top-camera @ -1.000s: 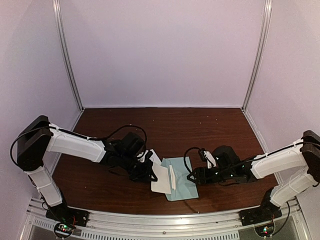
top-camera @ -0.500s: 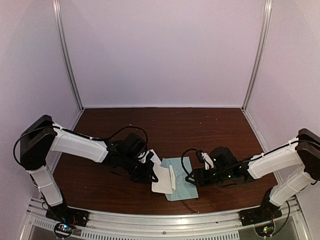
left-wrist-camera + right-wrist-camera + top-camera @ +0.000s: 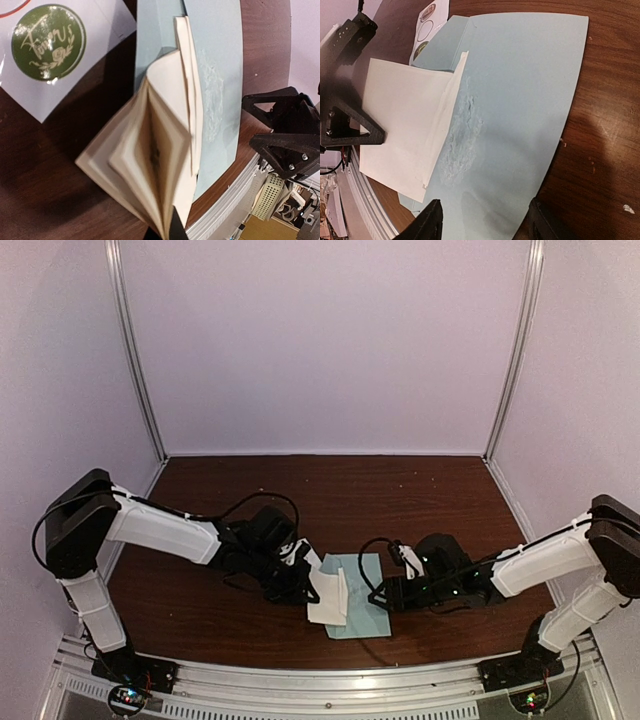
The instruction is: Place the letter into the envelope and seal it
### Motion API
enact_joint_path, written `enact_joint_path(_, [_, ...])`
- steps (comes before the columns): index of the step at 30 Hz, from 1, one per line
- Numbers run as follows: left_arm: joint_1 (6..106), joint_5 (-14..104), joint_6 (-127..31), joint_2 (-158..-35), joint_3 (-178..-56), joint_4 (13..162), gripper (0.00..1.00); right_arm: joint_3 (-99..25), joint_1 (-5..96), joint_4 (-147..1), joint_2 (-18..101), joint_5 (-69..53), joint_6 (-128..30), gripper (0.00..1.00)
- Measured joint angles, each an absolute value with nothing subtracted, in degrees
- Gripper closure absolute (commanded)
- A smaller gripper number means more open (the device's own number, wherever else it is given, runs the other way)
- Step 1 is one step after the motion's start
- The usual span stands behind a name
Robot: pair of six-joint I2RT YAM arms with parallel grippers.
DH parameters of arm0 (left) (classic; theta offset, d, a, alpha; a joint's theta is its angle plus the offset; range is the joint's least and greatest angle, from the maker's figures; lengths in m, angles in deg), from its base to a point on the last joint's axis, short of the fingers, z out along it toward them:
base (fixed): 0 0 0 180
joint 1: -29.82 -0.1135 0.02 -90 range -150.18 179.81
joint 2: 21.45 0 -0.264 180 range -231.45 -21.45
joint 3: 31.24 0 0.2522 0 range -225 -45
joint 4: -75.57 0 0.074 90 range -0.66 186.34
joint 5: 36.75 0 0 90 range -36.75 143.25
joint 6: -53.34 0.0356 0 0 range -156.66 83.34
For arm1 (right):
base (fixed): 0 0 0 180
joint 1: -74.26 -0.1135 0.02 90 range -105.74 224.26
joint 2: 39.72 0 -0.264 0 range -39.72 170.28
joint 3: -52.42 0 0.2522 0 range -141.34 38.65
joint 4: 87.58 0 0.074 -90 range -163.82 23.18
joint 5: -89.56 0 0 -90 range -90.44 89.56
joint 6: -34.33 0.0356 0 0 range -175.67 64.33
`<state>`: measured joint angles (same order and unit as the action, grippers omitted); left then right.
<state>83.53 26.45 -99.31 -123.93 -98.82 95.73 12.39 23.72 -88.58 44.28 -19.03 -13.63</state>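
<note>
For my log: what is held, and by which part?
Left gripper pinches the folded cream paper letter by its outer edge; right gripper, open over the teal paper envelope, holds nothing.

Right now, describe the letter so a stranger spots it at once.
On the brown table, near its front edge, lies a pale blue envelope. The letter sits at its left side: cream, folded and fanned open, unlike the flat white sticker sheet.

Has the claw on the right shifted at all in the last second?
Yes. The right gripper has crept slightly left, away from the right corner post, farther over the envelope toward the letter.
</note>
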Motion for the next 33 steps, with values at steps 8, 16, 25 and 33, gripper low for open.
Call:
enact_joint_path(8, [83.48,26.45,-98.48,-125.43,-100.16,95.34,1.0,11.87,23.13,-88.63,44.94,-19.1,-13.63,0.42])
enact_joint_path(16, [83.48,26.38,-96.21,-128.25,-102.04,95.25,1.0,11.52,23.11,-88.98,45.49,-19.47,-13.63,0.43])
enact_joint_path(25, [83.48,26.16,-92.8,-129.24,-104.0,95.38,1.0,10.65,23.09,-89.17,46.54,-19.69,-13.65,0.43])
enact_joint_path(33, [83.48,26.16,-89.32,-131.79,-107.41,96.69,1.0,9.2,22.8,-89.35,48.04,-19.8,-13.78,0.43])
